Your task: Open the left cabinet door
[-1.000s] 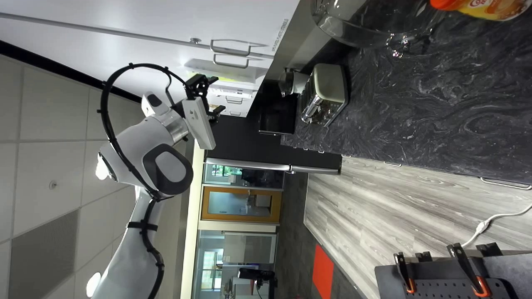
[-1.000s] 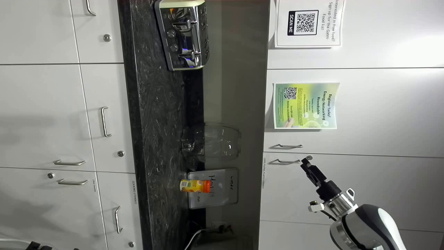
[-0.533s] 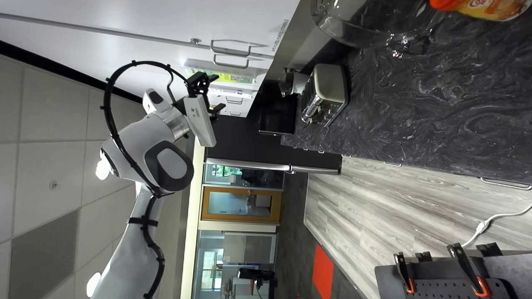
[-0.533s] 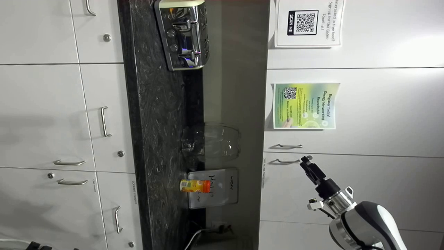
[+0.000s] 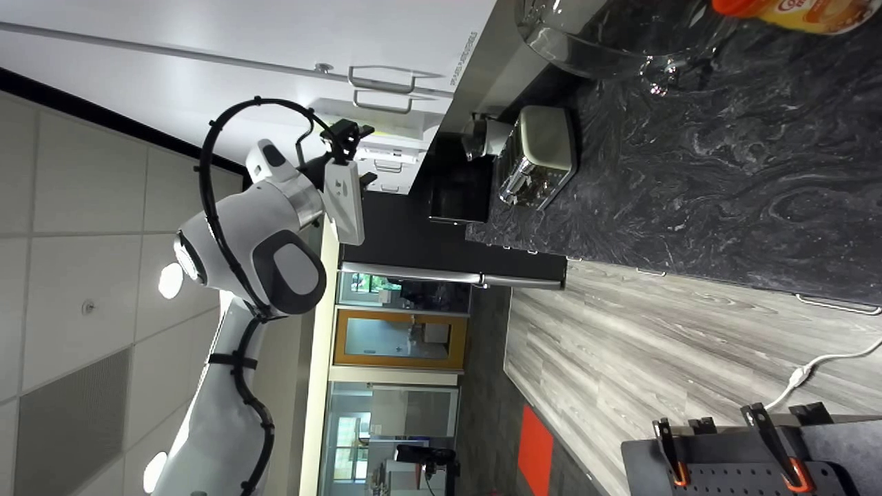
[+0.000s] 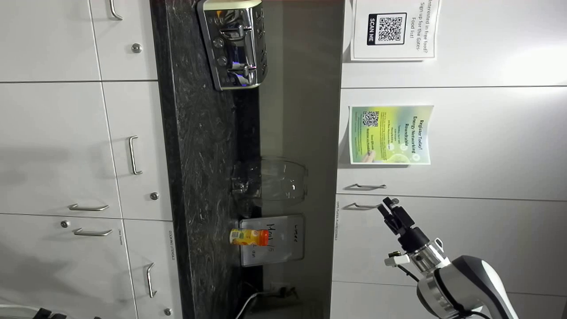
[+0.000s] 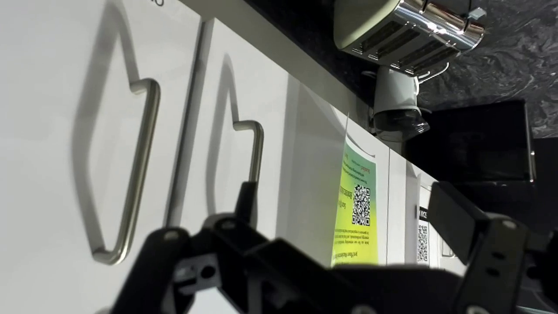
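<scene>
The views lie on their side. The left cabinet door (image 6: 478, 141) is the closed white upper panel with a green-yellow flyer and a metal bar handle (image 6: 371, 186). In the wrist view the door (image 7: 267, 96) and its handle (image 7: 258, 148) are close. The matching right door (image 6: 491, 235) is closed too. My gripper (image 6: 384, 204) is open and empty in front of the doors, near the handles; it also shows in an exterior view (image 5: 369, 154). In the wrist view one fingertip (image 7: 247, 196) overlaps the left door's handle end; I cannot tell whether they touch.
The green-yellow flyer (image 7: 355, 205) sticks out from the door. Below the cabinets, a dark marbled counter (image 6: 199, 155) holds a toaster (image 6: 239, 44), a glass jar (image 6: 283, 179), an orange-lidded canister (image 6: 248, 237) and a small whiteboard (image 6: 288, 248).
My gripper has shifted slightly, to the right in an exterior view, and has turned a little so both fingertips now show against the cabinet. The doors have not moved.
</scene>
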`<state>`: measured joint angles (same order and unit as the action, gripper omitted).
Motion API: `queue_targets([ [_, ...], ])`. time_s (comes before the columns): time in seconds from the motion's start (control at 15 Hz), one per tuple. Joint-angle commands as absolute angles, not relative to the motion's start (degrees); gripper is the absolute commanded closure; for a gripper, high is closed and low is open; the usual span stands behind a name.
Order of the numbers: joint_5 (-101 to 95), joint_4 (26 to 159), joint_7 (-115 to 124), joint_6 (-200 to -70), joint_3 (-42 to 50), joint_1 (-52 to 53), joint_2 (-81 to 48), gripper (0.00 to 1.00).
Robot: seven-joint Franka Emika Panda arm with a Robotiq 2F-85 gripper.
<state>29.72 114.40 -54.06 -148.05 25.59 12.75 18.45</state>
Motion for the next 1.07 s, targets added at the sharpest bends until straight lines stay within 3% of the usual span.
queue_targets([
  [0.0, 33.2, 111.8, -56.9, -144.7, 25.4, 10.9, 16.4, 0.00],
  [0.6, 48.8, 107.0, -73.2, -141.4, 24.4, 7.8, 10.5, 0.00],
  [1.0, 48.0, 104.3, -71.5, -141.8, 19.2, 1.0, 7.4, 0.00],
])
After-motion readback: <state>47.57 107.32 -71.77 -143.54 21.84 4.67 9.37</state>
